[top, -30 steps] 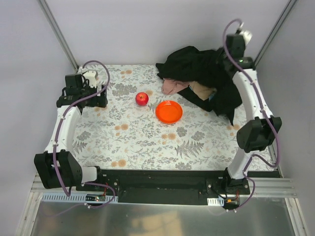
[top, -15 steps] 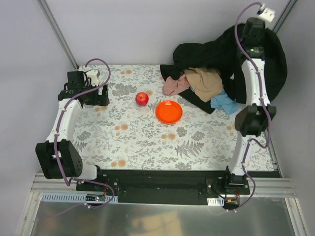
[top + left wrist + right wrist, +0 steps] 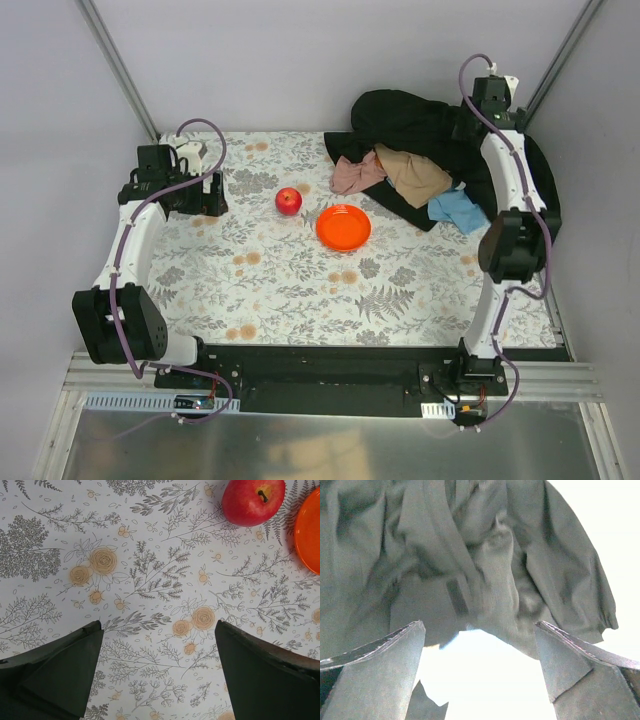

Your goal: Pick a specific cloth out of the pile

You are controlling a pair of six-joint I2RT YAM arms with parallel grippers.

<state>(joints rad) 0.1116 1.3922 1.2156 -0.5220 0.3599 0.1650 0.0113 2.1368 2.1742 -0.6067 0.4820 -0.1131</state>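
The orange plate lay near the middle of the floral tabletop, showing only its own orange face. The red apple stood just beside the plate on its left, on the tabletop itself and apart from the rim.

The pile filled the far right corner, mostly one large black fabric that lay beneath the right arm. The pink cloth and the tan cloth lay on its near side, touching each other. The cloth, sky blue, lay at the pile's near edge toward the right edge of the tabletop, partly tucked under the tan cloth and against the black fabric.

The right gripper was raised at the far right corner with its fingers spread wide; folds of dark fabric hung beyond them, none pinched between.

The left gripper hovered near the far left corner, fingers wide apart over bare floral print, with the apple and the plate's rim at the top right of its view
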